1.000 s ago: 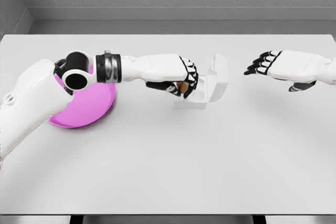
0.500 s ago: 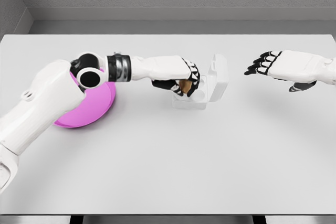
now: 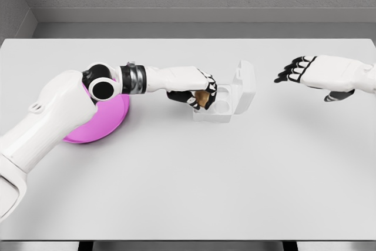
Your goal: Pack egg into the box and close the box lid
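While lid [image 3: 244, 80] up: egg [image 3: 202, 99] over box [image 3: 220, 110]

A pink plate [image 3: 106, 126] lies on the white table [image 3: 194, 174] — left side, partly hidden.

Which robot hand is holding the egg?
The left hand, curled around the brown egg by the white box. The right hand holds nothing.

For you: one brown egg [image 3: 202, 99], one white egg box [image 3: 229, 99], one pink plate [image 3: 108, 123], one table [image 3: 200, 186], two hands.
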Robot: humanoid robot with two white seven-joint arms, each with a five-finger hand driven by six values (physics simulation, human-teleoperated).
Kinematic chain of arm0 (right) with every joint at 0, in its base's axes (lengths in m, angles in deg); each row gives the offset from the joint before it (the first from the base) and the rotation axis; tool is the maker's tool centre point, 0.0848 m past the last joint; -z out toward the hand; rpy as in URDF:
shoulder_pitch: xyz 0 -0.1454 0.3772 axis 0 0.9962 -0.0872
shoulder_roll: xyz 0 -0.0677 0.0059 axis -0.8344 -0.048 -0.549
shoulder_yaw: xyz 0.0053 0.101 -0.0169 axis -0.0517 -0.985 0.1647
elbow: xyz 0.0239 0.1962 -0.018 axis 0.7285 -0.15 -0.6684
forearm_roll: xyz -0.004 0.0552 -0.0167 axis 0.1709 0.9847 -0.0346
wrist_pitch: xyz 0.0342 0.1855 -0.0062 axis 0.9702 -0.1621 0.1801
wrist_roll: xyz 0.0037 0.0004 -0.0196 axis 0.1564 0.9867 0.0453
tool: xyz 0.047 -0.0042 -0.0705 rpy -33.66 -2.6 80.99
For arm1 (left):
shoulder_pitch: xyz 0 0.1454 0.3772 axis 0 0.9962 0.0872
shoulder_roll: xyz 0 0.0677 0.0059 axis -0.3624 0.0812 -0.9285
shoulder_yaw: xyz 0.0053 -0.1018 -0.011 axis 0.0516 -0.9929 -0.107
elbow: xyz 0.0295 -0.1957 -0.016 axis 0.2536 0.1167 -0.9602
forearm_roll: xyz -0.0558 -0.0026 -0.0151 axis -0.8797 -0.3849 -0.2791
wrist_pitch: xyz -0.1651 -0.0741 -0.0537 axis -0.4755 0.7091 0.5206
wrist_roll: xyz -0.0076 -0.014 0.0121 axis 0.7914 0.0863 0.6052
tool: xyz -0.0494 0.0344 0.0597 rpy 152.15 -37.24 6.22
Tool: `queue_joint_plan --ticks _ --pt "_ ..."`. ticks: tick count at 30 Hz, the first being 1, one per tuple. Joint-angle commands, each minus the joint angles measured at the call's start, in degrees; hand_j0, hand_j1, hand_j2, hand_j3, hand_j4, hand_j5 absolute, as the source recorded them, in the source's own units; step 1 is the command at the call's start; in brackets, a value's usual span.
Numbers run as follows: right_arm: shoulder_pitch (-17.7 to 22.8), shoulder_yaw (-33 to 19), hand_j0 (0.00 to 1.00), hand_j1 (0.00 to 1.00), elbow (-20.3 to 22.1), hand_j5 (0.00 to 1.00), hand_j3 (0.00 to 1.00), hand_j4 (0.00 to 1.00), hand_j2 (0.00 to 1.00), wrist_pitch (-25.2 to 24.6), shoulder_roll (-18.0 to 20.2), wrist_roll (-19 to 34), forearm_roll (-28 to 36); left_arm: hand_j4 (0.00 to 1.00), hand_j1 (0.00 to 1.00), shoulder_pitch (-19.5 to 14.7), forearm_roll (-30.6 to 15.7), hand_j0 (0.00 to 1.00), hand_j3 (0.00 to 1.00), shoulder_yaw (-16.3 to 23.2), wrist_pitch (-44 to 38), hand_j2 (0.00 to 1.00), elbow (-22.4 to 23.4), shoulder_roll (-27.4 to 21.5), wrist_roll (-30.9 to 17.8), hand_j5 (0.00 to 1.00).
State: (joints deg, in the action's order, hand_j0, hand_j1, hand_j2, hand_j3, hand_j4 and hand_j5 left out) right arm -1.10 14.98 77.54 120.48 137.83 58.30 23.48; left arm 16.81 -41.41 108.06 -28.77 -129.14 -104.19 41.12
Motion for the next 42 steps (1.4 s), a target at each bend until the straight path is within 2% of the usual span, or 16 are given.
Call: queue_joint_plan --ticks 1,4,9,11,15,20,25,28,30,31,34,37,38,40,42 --pt "0.0 0.0 1.00 1.00 0.0 1.00 1.00 1.00 1.00 -0.1 0.1 0.0 0.2 0.31 0.31 0.0 -0.4 0.31 0.31 -0.1 -0.2 0.31 0.1 0.3 0.1 0.31" --pt "0.1 0.0 1.00 1.00 0.0 1.00 1.00 1.00 1.00 -0.1 0.1 0.0 0.2 0.33 0.33 0.0 -0.5 0.33 0.33 -0.1 -0.2 0.33 -0.1 0.4 0.0 0.33" --pt "0.0 0.0 1.00 1.00 -0.1 1.00 1.00 1.00 1.00 -0.1 0.1 0.0 0.2 0.44 0.44 0.1 -0.6 0.44 0.44 -0.1 -0.2 0.44 -0.1 0.4 0.0 0.44" --pt "0.0 0.0 1.00 1.00 -0.1 1.00 1.00 1.00 1.00 -0.1 0.1 0.0 0.1 0.54 0.54 0.1 -0.7 0.54 0.54 -0.2 -0.2 0.54 -0.1 0.4 0.0 0.54" --pt "0.0 0.0 1.00 1.00 -0.1 1.00 1.00 1.00 1.00 -0.1 0.1 0.0 0.2 0.67 0.67 0.1 -0.9 0.67 0.67 -0.3 -0.2 0.67 0.0 0.4 0.0 0.67" --pt "-0.1 0.0 1.00 1.00 0.1 1.00 1.00 1.00 1.00 -0.1 -0.3 0.0 0.2 0.78 0.78 0.1 -0.9 0.78 0.78 -0.3 -0.2 0.78 0.0 0.3 0.0 0.78" --pt "-0.2 0.0 1.00 1.00 0.1 1.00 1.00 1.00 1.00 -0.1 -0.3 0.0 0.2 1.00 1.00 0.1 -1.0 1.00 1.00 -0.3 -0.2 1.00 -0.3 0.1 0.0 1.00" --pt "-0.2 0.0 1.00 1.00 0.1 1.00 1.00 1.00 1.00 -0.1 -0.3 0.0 0.2 1.00 1.00 0.1 -1.1 1.00 1.00 -0.3 -0.2 1.00 -0.8 -0.2 0.1 1.00" --pt "-0.4 1.0 1.00 1.00 0.2 1.00 1.00 1.00 1.00 -0.1 -0.4 0.0 0.3 1.00 1.00 0.0 -1.9 1.00 1.00 -0.3 -0.2 1.00 -2.8 -0.7 0.1 1.00" --pt "-0.4 1.2 1.00 1.00 0.2 1.00 1.00 1.00 1.00 -0.1 -0.4 0.0 0.3 1.00 1.00 0.0 -2.2 1.00 1.00 -0.3 -0.2 1.00 -3.9 -1.7 0.1 1.00" --pt "-0.7 1.2 1.00 1.00 0.5 1.00 1.00 1.00 1.00 -0.1 -0.8 0.0 0.4 1.00 1.00 -0.9 -9.8 1.00 1.00 -0.3 -0.2 1.00 -8.3 -9.2 0.0 1.00" --pt "-1.3 1.7 1.00 1.00 0.6 1.00 1.00 1.00 1.00 -0.1 -1.8 0.0 0.4 1.00 1.00 -2.8 -11.2 1.00 1.00 -0.8 -0.2 1.00 -12.1 -17.4 0.0 1.00" --pt "-1.9 2.7 1.00 1.00 0.6 1.00 1.00 1.00 1.00 -0.1 -2.1 0.0 0.4 1.00 1.00 -4.1 -11.1 1.00 1.00 -1.6 -0.2 1.00 -13.0 -20.2 -0.2 1.00" --pt "-2.2 3.4 1.00 1.00 0.6 1.00 1.00 1.00 1.00 -0.1 -2.8 0.0 0.4 1.00 1.00 -4.2 -11.1 1.00 1.00 -8.0 -0.2 1.00 -12.8 -23.4 -0.4 1.00" --pt "-2.8 4.6 1.00 1.00 0.5 1.00 1.00 1.00 1.00 -0.1 -3.4 0.0 0.3 1.00 1.00 -3.3 -11.1 1.00 1.00 -9.5 -0.2 1.00 -11.4 -25.9 0.0 1.00"
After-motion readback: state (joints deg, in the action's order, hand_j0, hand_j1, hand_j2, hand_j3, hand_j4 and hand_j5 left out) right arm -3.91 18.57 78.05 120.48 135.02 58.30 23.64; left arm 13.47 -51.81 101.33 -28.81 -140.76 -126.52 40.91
